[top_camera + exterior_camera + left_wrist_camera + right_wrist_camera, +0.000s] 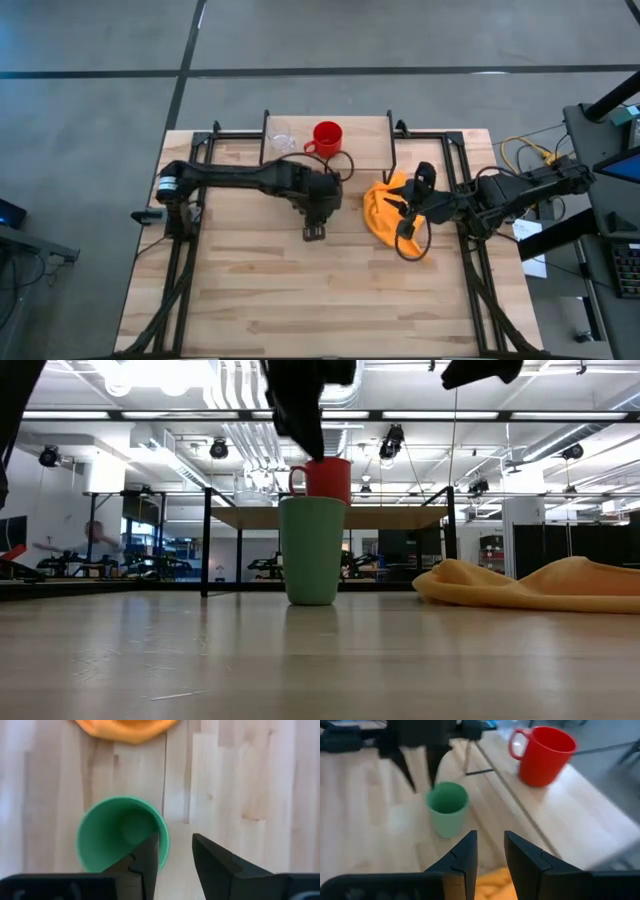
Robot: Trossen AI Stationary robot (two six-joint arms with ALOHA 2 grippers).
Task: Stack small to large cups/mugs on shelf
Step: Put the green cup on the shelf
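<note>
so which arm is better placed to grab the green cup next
Left. Its tool hangs open right over the green cup, one finger above the rim. The right tool is farther off, above the orange cloth.

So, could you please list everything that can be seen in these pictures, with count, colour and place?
Green cup: one, green, upright on the table in front of the shelf, under the left gripper.
Red mug: one, red, with a handle, on the shelf.
Clear cup: one, transparent, on the shelf beside the red mug.
Shelf: one, light wood top, black legs, at the table's far edge.
Orange cloth: one, crumpled on the table, under the right gripper.
Table: one, light wood.
Left gripper: open, above the green cup, one finger over its rim.
Right gripper: open, over the cloth.
</note>
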